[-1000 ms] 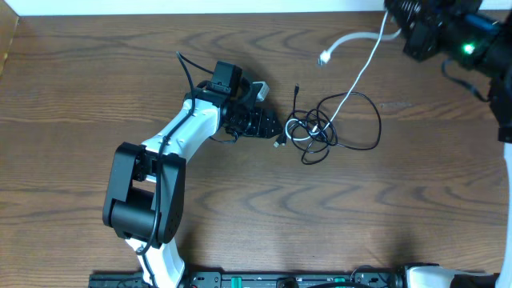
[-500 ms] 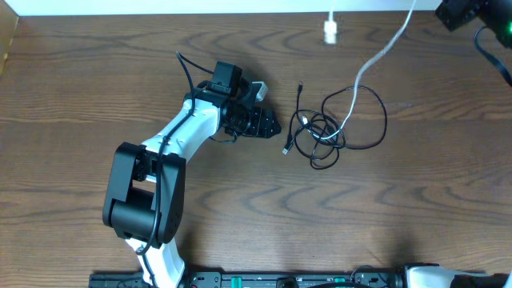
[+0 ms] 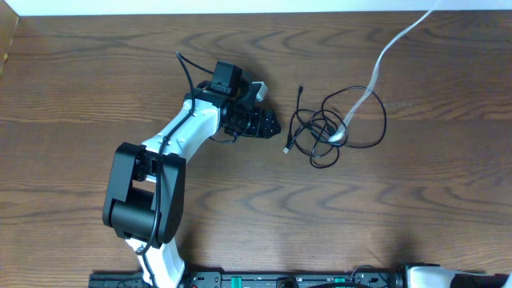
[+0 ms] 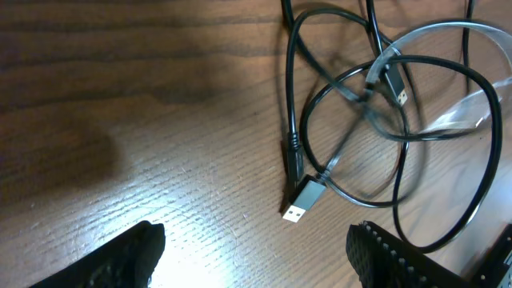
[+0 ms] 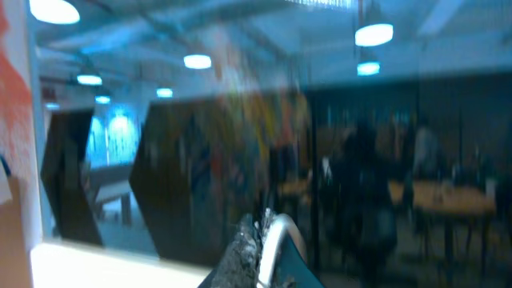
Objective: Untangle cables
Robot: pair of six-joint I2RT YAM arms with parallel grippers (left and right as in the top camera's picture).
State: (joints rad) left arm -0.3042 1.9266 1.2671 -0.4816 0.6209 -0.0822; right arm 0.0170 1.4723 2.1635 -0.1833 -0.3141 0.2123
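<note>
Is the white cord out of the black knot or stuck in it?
Stuck in. The white cable comes down from the top edge and its lower end loops among the black cables.

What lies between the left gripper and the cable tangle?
Only bare table between the left gripper and the cable tangle, clear in the overhead view; the nearest piece is a black cable's plug.

This is looking like a robotics lab in a large open workroom. A white-and-black jointed robot arm (image 3: 178,134) is standing mounted at seven o'clock on a dark brown wood-grain desk (image 3: 400,208), and a black equipment rail (image 3: 264,281) is running along its six o'clock edge. Beyond, round ceiling lamps (image 5: 374,34) are glowing at one o'clock, and blurred pale tables (image 5: 456,200) are showing at three o'clock.
</note>
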